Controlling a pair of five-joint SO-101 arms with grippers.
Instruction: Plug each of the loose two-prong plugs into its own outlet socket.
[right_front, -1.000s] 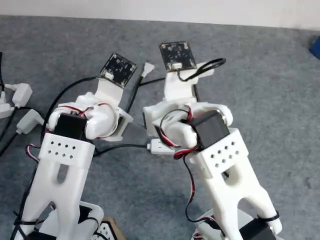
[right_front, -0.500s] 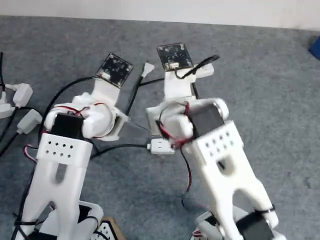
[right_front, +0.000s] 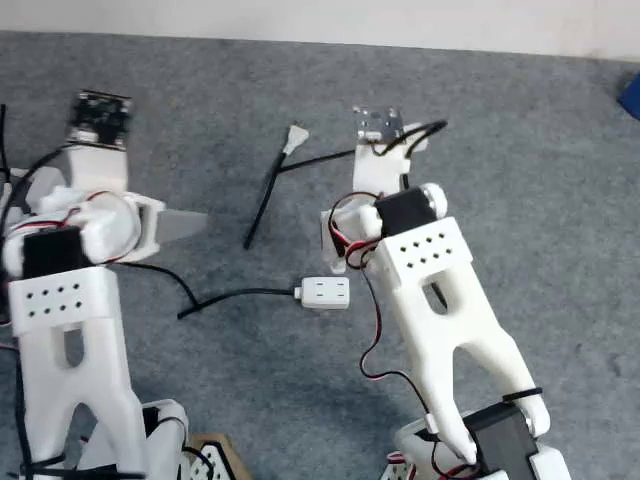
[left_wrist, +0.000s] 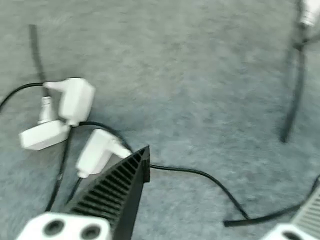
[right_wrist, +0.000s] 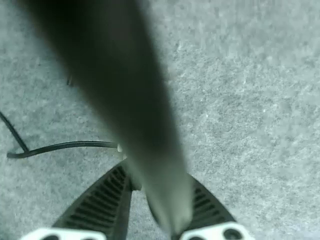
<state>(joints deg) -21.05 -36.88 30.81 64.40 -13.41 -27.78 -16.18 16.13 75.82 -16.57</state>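
So the left gripper (left_wrist: 232, 167) sits over the left side of the grey surface (right_front: 520, 150) with its jaws spread wide and nothing held between them; a thin black cord (left_wrist: 200, 175) just runs across the gap on the surface below; close by its dark ribbed finger (left_wrist: 117, 187) there's a little cluster of three white cord-end blocks, one (left_wrist: 75, 97) furthest off, one (left_wrist: 44, 135) next to it, and one (left_wrist: 99, 150) right beside the fingertip; honestly I can't tell from here if they're plugs or sockets. The right gripper (right_wrist: 125, 170) points down at the surface near the middle, and it's closed, though a dark blurry strip (right_wrist: 135, 100) cuts straight across its wrist view. The white outlet socket (right_front: 323, 292) lies flat between the two arms, just beside the right arm (right_front: 440, 300), with its own black lead (right_front: 235, 295) trailing off toward the left arm (right_front: 65, 330). The loose two-prong plug (right_front: 294, 136) is further out from the arm bases, well apart from the socket, not plugged into anything; its black cable (right_front: 265, 195) runs back from it at a slant and ends on the bare surface.
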